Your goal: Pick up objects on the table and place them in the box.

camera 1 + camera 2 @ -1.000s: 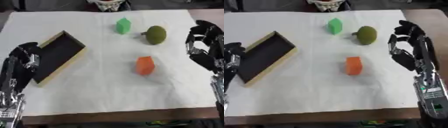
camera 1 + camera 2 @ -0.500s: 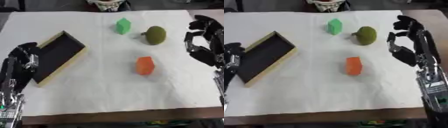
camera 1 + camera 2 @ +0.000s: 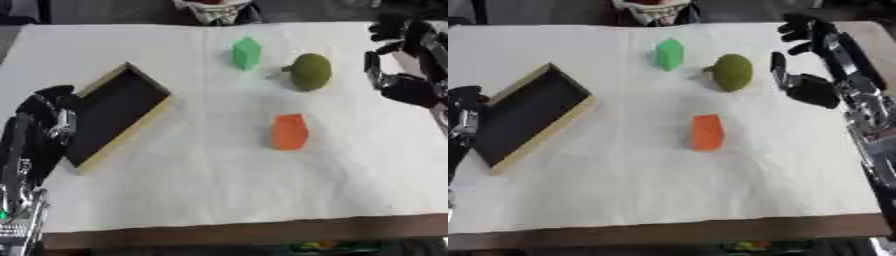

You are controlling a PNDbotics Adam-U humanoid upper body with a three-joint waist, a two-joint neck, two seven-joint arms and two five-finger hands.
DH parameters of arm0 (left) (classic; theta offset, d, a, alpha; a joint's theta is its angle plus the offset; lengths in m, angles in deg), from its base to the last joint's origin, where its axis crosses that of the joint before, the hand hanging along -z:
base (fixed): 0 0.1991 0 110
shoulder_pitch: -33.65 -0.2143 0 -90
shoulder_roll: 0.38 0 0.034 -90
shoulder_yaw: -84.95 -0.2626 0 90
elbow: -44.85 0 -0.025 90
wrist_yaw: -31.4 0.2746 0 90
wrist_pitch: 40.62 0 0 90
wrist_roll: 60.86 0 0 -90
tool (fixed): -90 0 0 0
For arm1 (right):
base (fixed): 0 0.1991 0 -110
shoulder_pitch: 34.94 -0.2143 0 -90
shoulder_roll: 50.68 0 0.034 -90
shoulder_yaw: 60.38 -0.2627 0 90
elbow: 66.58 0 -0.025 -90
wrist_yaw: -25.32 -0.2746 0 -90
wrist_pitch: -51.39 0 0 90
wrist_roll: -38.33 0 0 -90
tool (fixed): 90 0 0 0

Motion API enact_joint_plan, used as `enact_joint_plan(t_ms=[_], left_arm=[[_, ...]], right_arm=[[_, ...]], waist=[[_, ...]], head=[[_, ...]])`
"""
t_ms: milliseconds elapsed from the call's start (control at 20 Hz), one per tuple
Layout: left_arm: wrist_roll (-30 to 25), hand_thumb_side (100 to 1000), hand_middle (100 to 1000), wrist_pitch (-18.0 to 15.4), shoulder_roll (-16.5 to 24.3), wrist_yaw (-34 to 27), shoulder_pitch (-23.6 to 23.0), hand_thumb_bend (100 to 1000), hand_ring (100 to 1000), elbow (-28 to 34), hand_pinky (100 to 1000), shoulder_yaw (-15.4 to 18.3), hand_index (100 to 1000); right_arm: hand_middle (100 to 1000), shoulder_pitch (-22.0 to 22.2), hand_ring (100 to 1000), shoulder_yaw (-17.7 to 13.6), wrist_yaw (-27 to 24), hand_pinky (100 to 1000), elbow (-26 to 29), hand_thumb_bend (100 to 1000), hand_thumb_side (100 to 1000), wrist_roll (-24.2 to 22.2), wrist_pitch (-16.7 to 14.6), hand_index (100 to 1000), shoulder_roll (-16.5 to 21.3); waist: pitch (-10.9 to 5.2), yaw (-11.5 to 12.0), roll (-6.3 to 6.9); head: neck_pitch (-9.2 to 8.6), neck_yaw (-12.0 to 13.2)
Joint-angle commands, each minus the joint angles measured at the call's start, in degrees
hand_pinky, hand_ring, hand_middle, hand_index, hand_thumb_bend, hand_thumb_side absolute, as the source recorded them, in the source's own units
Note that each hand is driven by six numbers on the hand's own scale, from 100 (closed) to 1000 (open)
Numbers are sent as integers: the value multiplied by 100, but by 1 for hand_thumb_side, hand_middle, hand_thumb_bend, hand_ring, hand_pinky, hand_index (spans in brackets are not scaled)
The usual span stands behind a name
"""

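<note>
In the left eye view no writing could be read. Three objects lay on the table (image 3: 219, 190): one green block (image 3: 247, 53), one olive round fruit (image 3: 310, 71) and one orange block (image 3: 290, 132), all outside the single dark box (image 3: 118, 116) at the left. The left robot hand (image 3: 48, 107) rested by the box, its fingers too unclear to tell.

In the right eye view the right robot hand (image 3: 808, 87) hung open just right of the fruit, farther up the table than a second earlier; the objects had not moved.

White cloth (image 3: 219, 180) covers a brown-edged table (image 3: 245, 234).
</note>
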Motion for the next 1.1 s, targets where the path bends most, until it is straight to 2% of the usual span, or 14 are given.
enact_joint_plan(t_ms=[50, 250, 550, 1100], left_arm=[[-38, 539, 593, -12, 146, 16, 23, 100, 603, 54, 629, -38, 741], [-58, 540, 593, -14, 151, 13, 14, 100, 604, 50, 629, -49, 741], [-73, 538, 593, -16, 156, 5, 3, 100, 604, 48, 629, -60, 741], [-91, 538, 593, -15, 152, 4, -4, 100, 605, 39, 628, -76, 741]], right_arm=[[807, -375, 820, 187, 111, 739, -338, 100, 366, -338, -80, 928, 428], [816, -836, 830, 433, 338, 752, -919, 100, 454, -755, -185, 921, 510], [823, -1375, 839, 670, 821, 768, -1837, 105, 513, -1250, -416, 918, 347], [828, -1874, 846, 715, 1678, 779, -2943, 129, 555, -1444, -717, 916, -99]], waist=[[-106, 13, -6], [-132, 42, -4], [-167, 98, 2], [-181, 142, -2]], head=[[27, -22], [27, -39], [27, -58], [27, -75]])
